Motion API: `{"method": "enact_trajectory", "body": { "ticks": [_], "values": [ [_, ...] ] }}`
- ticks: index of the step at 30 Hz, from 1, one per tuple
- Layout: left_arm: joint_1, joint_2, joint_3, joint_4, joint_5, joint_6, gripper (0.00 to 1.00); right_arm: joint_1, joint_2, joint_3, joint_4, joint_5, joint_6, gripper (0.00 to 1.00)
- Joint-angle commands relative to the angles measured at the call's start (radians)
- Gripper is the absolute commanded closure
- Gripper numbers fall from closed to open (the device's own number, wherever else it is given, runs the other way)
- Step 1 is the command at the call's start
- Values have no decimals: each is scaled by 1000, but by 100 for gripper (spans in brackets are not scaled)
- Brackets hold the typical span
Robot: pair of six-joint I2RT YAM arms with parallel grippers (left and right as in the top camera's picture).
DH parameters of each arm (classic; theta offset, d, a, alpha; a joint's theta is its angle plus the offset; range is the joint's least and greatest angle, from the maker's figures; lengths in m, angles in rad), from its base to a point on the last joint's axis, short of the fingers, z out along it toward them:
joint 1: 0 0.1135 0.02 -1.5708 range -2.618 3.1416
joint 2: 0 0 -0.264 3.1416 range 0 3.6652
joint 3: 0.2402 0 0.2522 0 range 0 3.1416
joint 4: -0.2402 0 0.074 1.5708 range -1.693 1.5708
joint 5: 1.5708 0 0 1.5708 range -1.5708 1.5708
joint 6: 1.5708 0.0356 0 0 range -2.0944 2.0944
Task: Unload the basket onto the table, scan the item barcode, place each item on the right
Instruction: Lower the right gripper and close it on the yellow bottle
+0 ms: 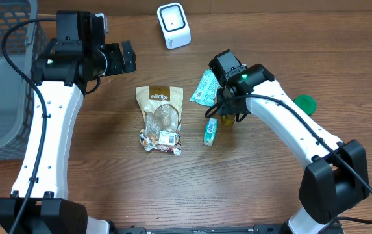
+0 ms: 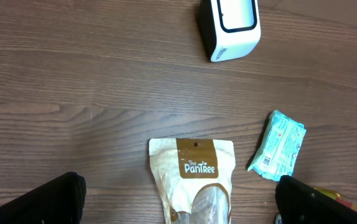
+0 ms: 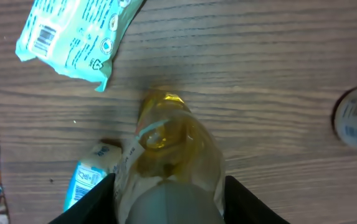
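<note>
Wooden table [image 1: 237,188], left jaws wide apart, right jaws around yellow bottle [image 3: 172,149].

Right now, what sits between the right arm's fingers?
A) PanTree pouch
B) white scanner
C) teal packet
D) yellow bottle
D: in the right wrist view the yellow bottle fills the gap between the right fingers; the teal packet lies apart from them.

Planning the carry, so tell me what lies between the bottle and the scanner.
The teal packet lies flat between the yellow bottle and the white scanner. Nothing else visible stands on that line.
</note>
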Motion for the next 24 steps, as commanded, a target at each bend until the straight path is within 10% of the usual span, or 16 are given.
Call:
{"method": "enact_trajectory", "body": {
  "ticks": [1, 2, 4, 24],
  "values": [
    [-4, 0, 13, 2, -6, 23, 1, -32, -3, 8, -7, 12, -63, 52],
    [-4, 0, 13, 2, -6, 23, 0, -40, -3, 8, -8, 11, -65, 48],
    [-4, 0, 13, 2, -6, 23, 0, -58, -3, 8, -6, 5, -64, 0],
    [-4, 0, 13, 2, -6, 23, 0, -82, -3, 6, 64, -145, 206, 0]
  ]
}}
